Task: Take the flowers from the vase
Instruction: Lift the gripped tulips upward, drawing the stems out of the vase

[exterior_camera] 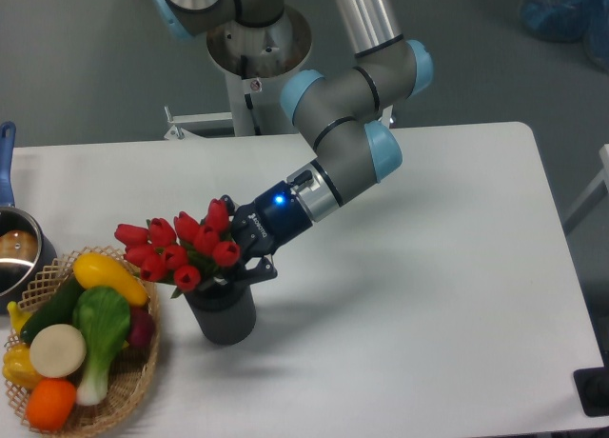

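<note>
The flowers (179, 248), a bunch of red tulip buds with green leaves, stand in the dark grey vase (225, 316) at the left middle of the white table, leaning to the left. My gripper (236, 259) reaches in from the upper right, right over the vase's mouth, with its fingers at the stems just below the buds. The buds and leaves hide the fingertips, so I cannot tell whether they are closed on the stems.
A wicker basket (124, 400) of colourful vegetables sits at the front left, close beside the vase. A metal pot with a blue handle (9, 238) is at the left edge. The arm's base stands behind the table's far edge.
</note>
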Tool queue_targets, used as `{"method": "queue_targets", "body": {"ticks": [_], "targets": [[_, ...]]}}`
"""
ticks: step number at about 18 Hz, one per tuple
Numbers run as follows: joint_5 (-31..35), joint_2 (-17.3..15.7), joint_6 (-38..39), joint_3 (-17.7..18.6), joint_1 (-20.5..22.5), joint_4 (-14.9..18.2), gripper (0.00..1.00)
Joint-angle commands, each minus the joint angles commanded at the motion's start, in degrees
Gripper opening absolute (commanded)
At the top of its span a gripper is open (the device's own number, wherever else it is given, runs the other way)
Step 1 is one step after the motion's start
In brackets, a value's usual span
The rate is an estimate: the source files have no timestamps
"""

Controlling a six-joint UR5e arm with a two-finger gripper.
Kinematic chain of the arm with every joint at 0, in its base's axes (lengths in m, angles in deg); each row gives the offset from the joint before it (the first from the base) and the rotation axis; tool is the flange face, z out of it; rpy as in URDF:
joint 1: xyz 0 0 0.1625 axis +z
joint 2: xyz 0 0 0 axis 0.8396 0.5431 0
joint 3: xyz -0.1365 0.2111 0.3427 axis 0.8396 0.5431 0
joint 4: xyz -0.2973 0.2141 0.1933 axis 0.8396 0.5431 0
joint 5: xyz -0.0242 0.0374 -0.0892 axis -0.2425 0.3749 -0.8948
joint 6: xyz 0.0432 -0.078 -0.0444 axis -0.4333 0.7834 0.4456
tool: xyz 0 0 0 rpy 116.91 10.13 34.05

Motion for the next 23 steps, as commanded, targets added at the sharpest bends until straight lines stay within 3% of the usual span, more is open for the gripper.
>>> {"method": "queue_targets", "body": {"ticks": [9,23], "targets": [[-1.8,-0.9,0.6,0.0,0.2,0.0,0.44],[-2.1,-6.2,5.3,-1.7,0.6,0.1,0.44]]}}
